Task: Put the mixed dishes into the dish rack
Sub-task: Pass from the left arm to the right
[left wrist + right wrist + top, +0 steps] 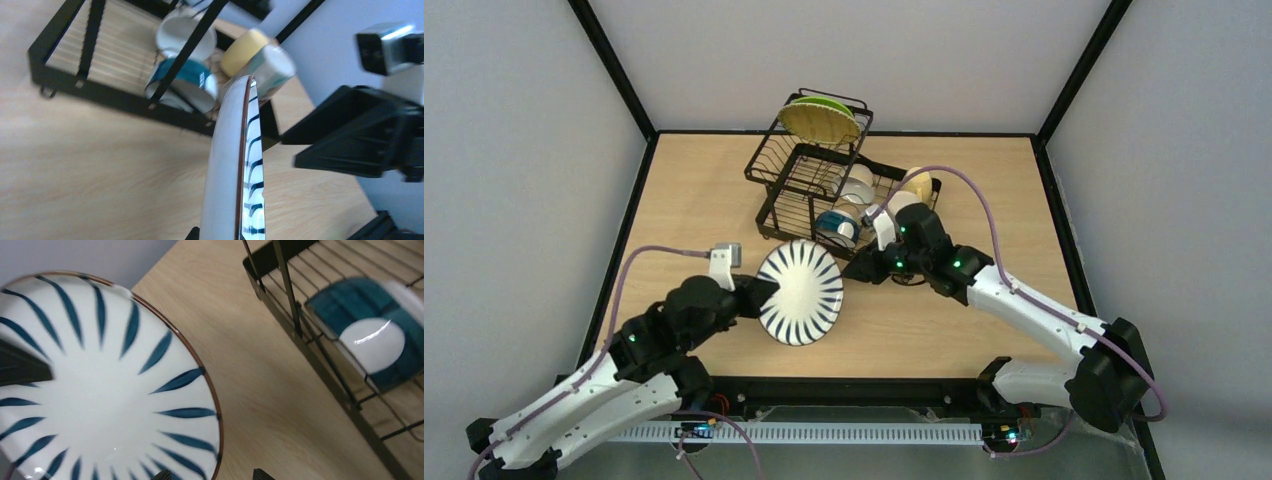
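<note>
My left gripper (764,291) is shut on the near edge of a white plate with dark blue radial stripes (800,293), which it holds upright on edge above the table. That striped plate (235,165) shows edge-on in the left wrist view. My right gripper (864,268) stands open at the plate's right side, and the rim (218,440) lies just beyond its fingertips without touching them. The black wire dish rack (769,215) stands behind. It holds a green plate (819,120) on the raised tier, and a white bowl (857,183), a blue-outside bowl (837,228), a yellow mug (919,183) and a cream mug (902,203) below.
The rack's front bar (320,360) runs close behind my right gripper, with the blue-outside bowl (375,335) just behind it. Bare wooden table (694,200) lies to the left of the rack. Black frame posts edge the table.
</note>
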`<action>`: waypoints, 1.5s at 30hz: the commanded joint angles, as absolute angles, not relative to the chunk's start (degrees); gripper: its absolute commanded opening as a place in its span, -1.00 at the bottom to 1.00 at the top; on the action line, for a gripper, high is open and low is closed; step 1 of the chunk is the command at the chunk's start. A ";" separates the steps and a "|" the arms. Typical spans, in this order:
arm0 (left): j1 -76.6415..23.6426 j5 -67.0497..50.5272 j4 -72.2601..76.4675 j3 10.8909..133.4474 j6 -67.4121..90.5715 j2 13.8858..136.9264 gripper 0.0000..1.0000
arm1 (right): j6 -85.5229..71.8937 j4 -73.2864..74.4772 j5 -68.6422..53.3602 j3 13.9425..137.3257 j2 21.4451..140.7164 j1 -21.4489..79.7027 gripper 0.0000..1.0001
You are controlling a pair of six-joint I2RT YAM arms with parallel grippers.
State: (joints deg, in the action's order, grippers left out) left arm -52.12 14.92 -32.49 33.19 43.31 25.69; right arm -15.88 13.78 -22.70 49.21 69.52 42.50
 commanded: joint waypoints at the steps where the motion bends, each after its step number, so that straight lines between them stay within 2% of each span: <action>1: -52.38 12.36 -24.78 44.37 38.53 28.62 -0.96 | -10.54 17.78 -20.56 55.12 68.64 42.54 0.87; 7: -52.38 10.86 -28.98 55.07 34.49 32.59 -0.96 | -5.74 20.11 -16.51 61.46 66.63 42.54 0.99; 13: -52.38 9.52 -32.35 62.77 31.25 35.14 -0.96 | -3.01 22.24 -16.26 66.59 65.79 42.54 0.99; 30: -52.38 6.23 -31.36 69.87 23.11 39.33 -0.96 | -4.20 24.08 -36.15 75.75 68.33 42.53 0.99; 45: -52.38 -3.67 -28.28 76.96 19.54 43.86 -0.96 | -8.83 20.23 -50.02 75.69 68.60 38.19 0.99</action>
State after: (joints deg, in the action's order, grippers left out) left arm -52.12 0.45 -37.12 73.25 20.43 43.94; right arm -6.59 21.67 -44.40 74.96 68.01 39.29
